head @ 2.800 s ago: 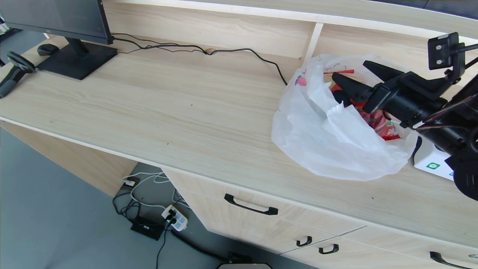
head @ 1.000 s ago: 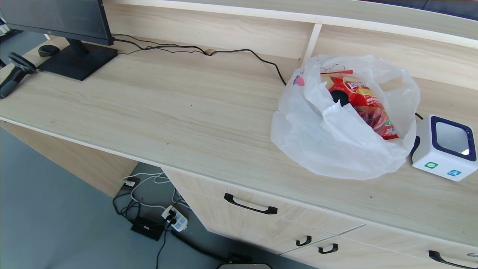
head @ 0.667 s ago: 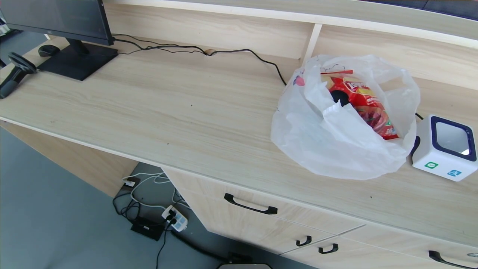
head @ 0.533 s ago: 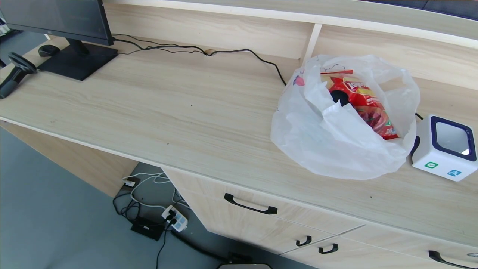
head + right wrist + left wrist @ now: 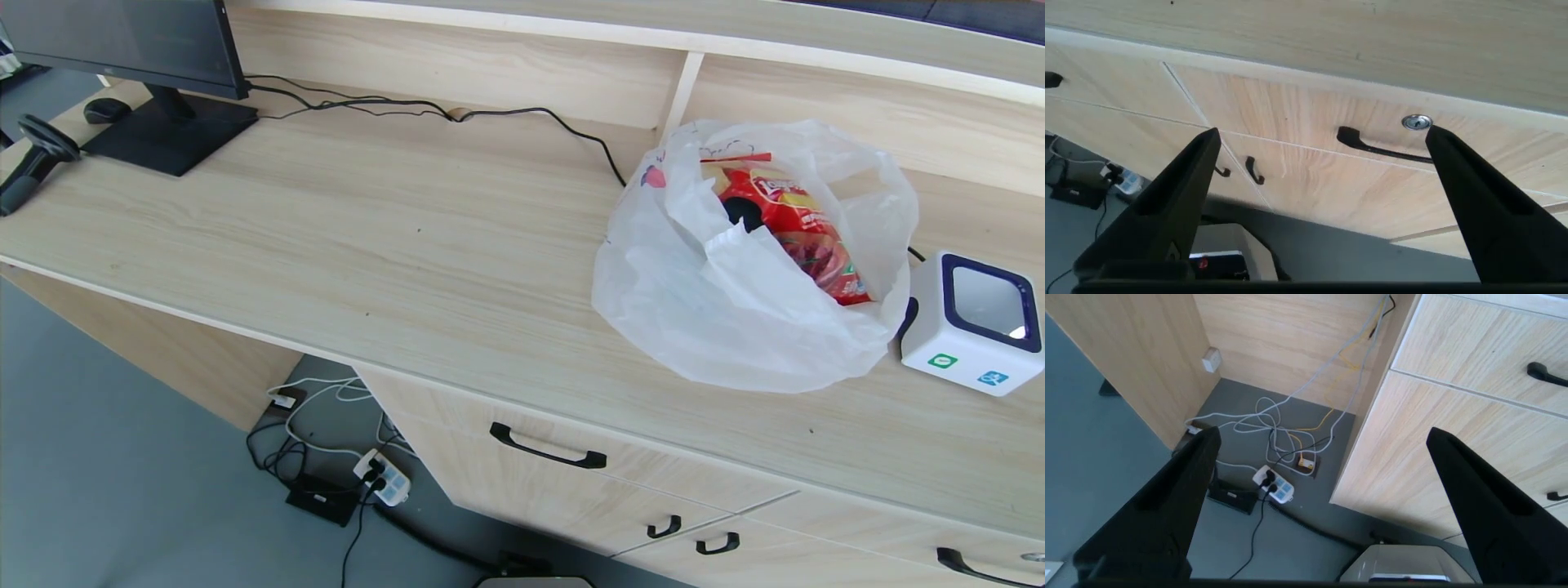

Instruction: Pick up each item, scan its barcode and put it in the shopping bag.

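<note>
On counter (image 5: 367, 245), near right end, shopping bag (image 5: 735, 327) beside scanner (image 5: 971, 327), left gripper (image 5: 1323, 506), right gripper (image 5: 1319, 212), jaws wide.

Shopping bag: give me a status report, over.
Left gripper open, right gripper open, both just above counter height. Shopping bag on counter, red snack packet inside. Scanner beside bag.

No words can be read; the scanner (image 5: 927, 322) bears a green icon (image 5: 942, 360) and a blue icon (image 5: 993, 378).
</note>
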`<state>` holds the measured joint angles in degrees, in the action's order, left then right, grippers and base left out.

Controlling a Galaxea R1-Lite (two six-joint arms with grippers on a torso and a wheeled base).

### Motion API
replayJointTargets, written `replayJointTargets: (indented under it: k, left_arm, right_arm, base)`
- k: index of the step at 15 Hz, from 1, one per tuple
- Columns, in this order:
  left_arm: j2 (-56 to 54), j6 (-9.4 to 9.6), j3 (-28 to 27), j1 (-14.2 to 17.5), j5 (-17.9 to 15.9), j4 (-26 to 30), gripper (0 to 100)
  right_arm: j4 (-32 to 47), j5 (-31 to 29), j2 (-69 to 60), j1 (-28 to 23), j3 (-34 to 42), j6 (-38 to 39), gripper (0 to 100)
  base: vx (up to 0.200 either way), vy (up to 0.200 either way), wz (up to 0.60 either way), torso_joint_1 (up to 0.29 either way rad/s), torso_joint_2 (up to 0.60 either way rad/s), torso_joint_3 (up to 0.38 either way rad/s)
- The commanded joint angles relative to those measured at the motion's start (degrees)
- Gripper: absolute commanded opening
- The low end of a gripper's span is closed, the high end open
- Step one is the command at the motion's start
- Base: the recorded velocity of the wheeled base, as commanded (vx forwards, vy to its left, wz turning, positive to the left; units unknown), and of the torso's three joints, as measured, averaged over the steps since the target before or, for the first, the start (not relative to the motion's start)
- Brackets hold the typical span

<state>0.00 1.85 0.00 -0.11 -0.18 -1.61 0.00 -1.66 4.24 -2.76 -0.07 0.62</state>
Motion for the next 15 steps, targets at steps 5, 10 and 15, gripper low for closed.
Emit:
replayJointTargets:
  k: [5, 10, 15]
  left_arm:
    - [0.1, 0.26, 0.0, 0.0, 0.0, 0.0, 100]
    - [0.1, 0.26, 0.0, 0.0, 0.0, -0.1, 100]
    - [0.1, 0.52, 0.0, 0.0, 0.0, -0.1, 100]
  right_arm:
    - [0.0, 0.1, -0.1, 0.0, 0.0, -1.1, 100]
    - [0.0, 0.0, -4.2, 2.4, 0.0, -1.4, 100]
    - [0.1, 0.0, -4.2, 2.4, 0.0, -1.2, 100]
  base:
    - [0.0, 0.0, 0.0, 0.0, 0.0, 0.0]
    - [0.0, 0.0, 0.0, 0.0, 0.0, 0.0]
    - [0.0, 0.0, 0.0, 0.0, 0.0, 0.0]
